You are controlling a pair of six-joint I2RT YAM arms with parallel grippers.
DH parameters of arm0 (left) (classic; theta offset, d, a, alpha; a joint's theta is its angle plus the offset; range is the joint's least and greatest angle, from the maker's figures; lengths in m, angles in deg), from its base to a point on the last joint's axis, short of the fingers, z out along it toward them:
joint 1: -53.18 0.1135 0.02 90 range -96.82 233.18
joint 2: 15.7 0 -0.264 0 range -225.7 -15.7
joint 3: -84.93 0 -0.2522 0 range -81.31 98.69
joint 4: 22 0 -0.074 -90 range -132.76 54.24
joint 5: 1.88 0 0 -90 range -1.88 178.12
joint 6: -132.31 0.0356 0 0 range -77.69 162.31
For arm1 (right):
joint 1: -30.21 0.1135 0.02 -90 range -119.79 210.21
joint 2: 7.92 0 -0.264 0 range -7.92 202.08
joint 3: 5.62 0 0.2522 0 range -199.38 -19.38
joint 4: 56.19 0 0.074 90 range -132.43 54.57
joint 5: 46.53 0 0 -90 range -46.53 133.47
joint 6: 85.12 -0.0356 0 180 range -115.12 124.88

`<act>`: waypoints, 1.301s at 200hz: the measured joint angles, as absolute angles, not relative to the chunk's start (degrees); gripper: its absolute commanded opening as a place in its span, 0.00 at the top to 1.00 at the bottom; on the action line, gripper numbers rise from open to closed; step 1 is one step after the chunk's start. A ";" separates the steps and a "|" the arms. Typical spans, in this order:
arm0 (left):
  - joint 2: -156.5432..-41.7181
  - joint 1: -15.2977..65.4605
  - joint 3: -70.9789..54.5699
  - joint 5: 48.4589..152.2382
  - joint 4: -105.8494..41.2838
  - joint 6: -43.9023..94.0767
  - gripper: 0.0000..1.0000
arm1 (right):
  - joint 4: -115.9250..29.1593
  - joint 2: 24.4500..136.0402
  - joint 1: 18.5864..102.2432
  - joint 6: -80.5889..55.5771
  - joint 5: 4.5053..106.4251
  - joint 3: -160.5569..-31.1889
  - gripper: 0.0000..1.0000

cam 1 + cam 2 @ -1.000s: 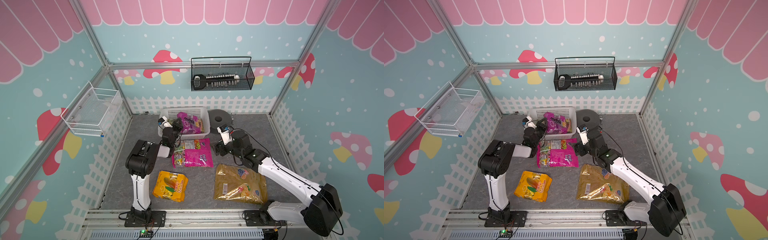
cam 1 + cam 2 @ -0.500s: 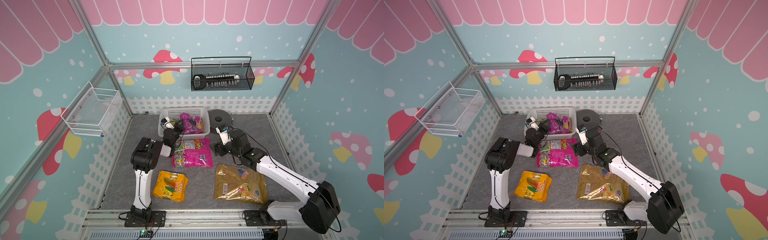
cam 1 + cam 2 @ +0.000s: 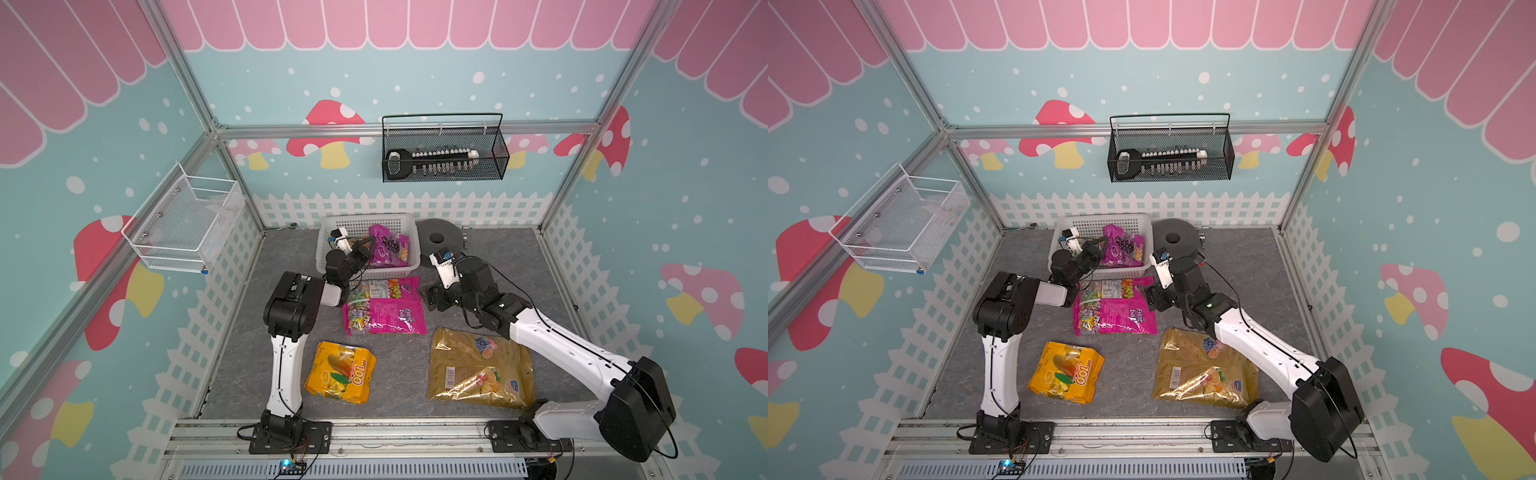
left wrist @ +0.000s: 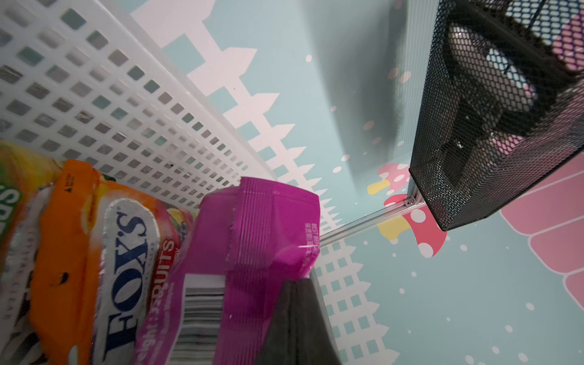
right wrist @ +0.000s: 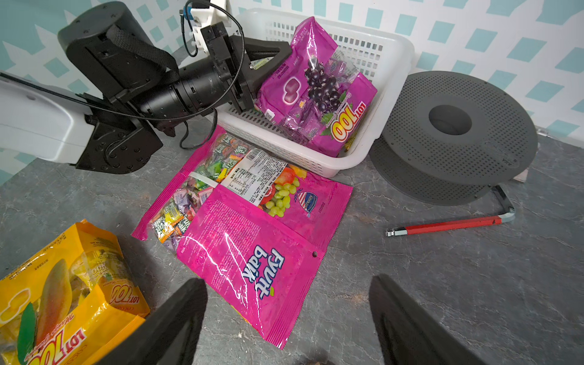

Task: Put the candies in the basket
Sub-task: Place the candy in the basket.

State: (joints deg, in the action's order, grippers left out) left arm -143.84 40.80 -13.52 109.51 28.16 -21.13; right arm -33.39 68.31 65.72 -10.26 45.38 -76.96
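Left gripper: is reaching over the near rim into the basket, with its jaws clamped on the top edge of the purple grape bag.
Purple grape bag: is leaning up on end inside the basket. The right wrist view shows its upper corner pinched in the left gripper.
Fox's bag: is lying in the basket, pressed against the purple grape bag.
Basket: is sitting at the back by the picket fence, just beside a grey perforated disc.
Right gripper: is hanging well above the floor, just to the right of the magenta bag, fingers spread wide and empty.
Magenta bag: is lying flat on the grey floor, just in front of the basket.
Orange-yellow bag: is lying on the floor near the left arm's base.
Gold bag: is lying flat at the front, partly under the right arm.
Red stick: is lying on the floor beside the disc.
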 measured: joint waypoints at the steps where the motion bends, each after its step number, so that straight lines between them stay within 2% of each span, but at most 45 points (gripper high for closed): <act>1: -143.84 40.80 -13.41 109.57 27.87 -20.91 0.96 | -33.37 68.37 65.72 -10.30 45.38 -77.05 0.14; 19: -143.79 40.80 -11.68 110.10 23.46 -18.62 0.88 | -32.56 70.38 65.59 -11.52 45.27 -79.50 0.15; 29: -143.79 40.89 -10.74 110.29 20.79 -17.02 0.79 | -32.34 71.78 65.48 -12.01 45.47 -80.96 0.15; 75: -142.20 41.30 -8.80 110.18 8.83 -12.30 0.61 | -31.43 74.80 65.46 -12.81 45.82 -83.89 0.15; 159: -141.35 41.59 0.67 110.14 -16.08 2.36 0.62 | -31.23 75.45 65.46 -12.77 46.10 -84.85 0.14; 192: -140.19 41.48 1.39 106.05 -21.42 6.76 0.59 | -31.21 75.69 65.46 -12.31 46.14 -84.85 0.14; 223: -134.40 41.41 -1.78 99.67 -25.31 11.33 0.51 | -29.98 77.42 65.46 -11.39 47.37 -86.52 0.13; 260: -123.40 41.63 -5.87 96.70 -26.05 14.71 0.51 | -28.67 80.39 65.46 -11.00 48.61 -89.20 0.15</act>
State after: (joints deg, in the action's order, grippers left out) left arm -123.40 41.63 -5.87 96.70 -26.05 14.71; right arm -28.67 80.39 65.46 -11.00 48.61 -89.20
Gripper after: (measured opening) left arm 0.488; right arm 0.861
